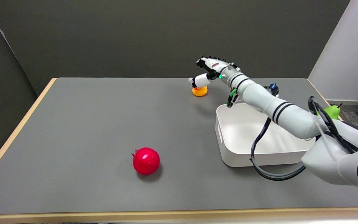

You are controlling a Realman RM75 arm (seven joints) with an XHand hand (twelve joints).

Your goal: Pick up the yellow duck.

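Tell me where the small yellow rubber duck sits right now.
In the head view the small yellow rubber duck sits on the grey table near its far edge, right of centre, directly under the right hand, beyond the white plastic bin.

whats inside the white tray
The white tray shows a bare white floor where visible. The right arm crosses over its far and right parts, so those areas are hidden.
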